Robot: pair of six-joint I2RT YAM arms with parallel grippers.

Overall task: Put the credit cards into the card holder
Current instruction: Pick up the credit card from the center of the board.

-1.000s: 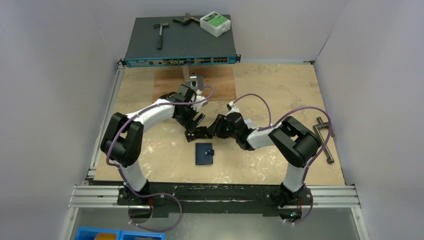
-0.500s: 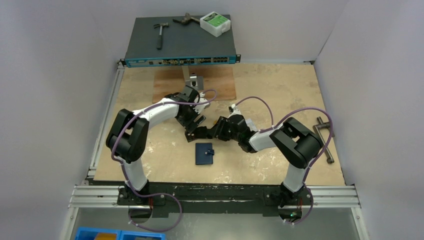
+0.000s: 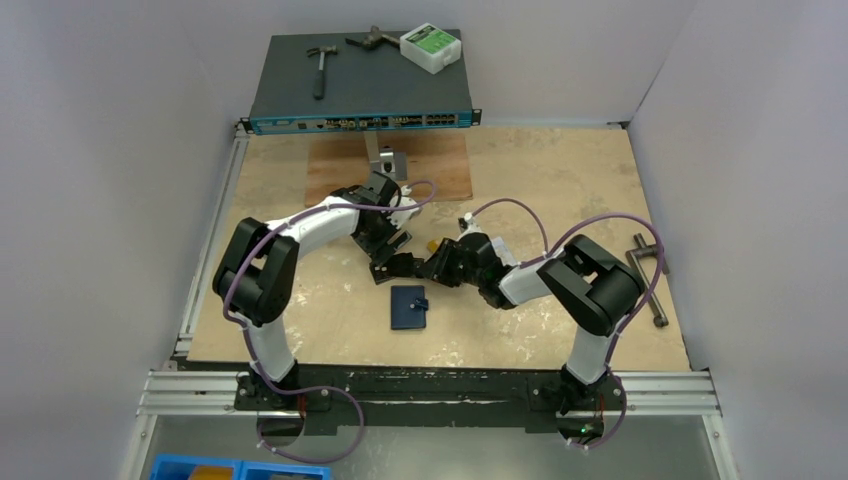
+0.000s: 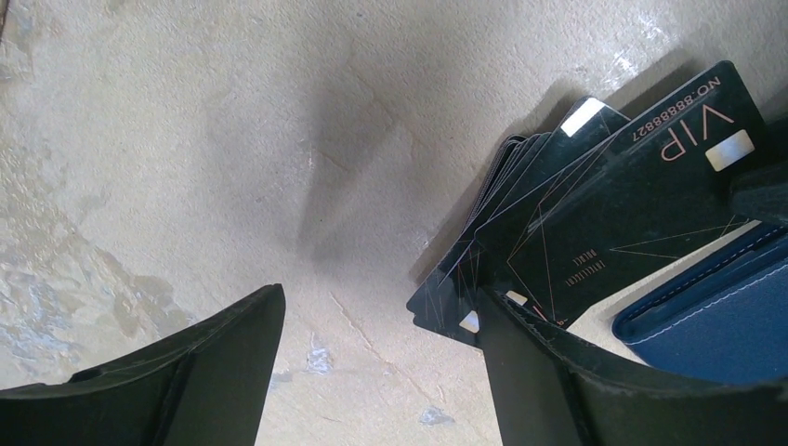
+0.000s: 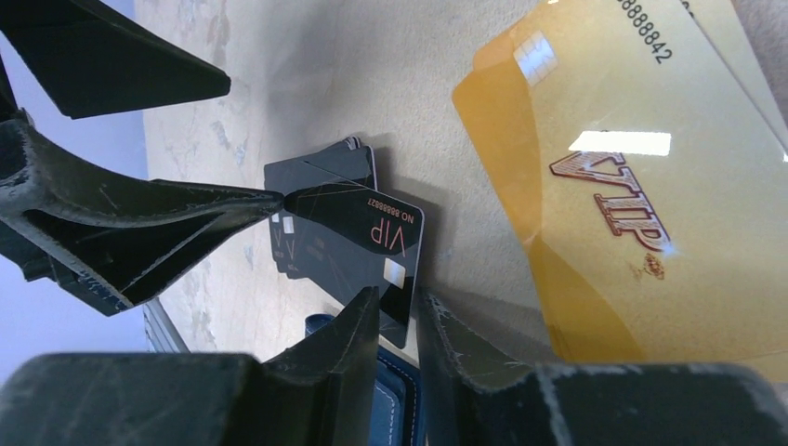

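Left gripper point(image 4: 379, 297) wide open and holding nothing, 1 fingertip point(image 5: 265, 200) propped on the fanned black cards point(image 4: 595, 214). Right gripper point(image 5: 398, 299) narrowed to a slit with a corner of the top black card point(image 5: 358, 218) in it; whether it truly pinches, cannot tell. Card holder point(image 3: 408, 307) lies just nearward of both grippers and looks shut, gold cards point(image 5: 632, 186) flat beside the right one. Judgement: peel off only 1 card, left fingertip pinning the rest, with a deeper bite on the edge before lifting.
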